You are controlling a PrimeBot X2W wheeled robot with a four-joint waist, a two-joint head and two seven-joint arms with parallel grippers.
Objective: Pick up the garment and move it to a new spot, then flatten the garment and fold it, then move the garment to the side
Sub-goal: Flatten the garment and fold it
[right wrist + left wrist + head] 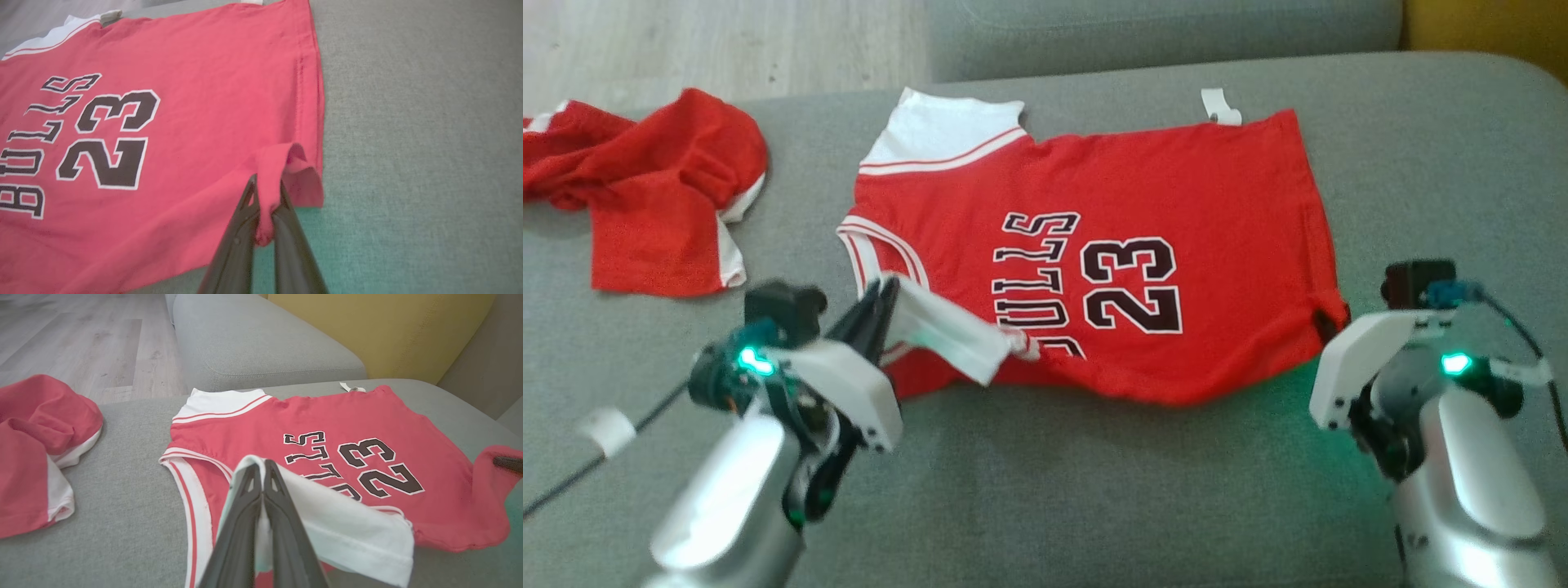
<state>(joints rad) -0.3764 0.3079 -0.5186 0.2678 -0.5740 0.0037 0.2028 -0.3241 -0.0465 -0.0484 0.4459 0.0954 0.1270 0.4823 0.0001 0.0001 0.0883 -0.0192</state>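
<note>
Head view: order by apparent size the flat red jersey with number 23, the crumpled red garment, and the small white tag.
1. flat red jersey
2. crumpled red garment
3. small white tag

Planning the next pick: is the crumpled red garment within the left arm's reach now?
Probably not yet: the left gripper is shut on the jersey sleeve, though bare cushion leads to the crumpled garment.

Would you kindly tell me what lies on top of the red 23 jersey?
Its own white sleeve, pinched in the left gripper, is folded over the jersey. It hides the start of the BULLS lettering.
</note>
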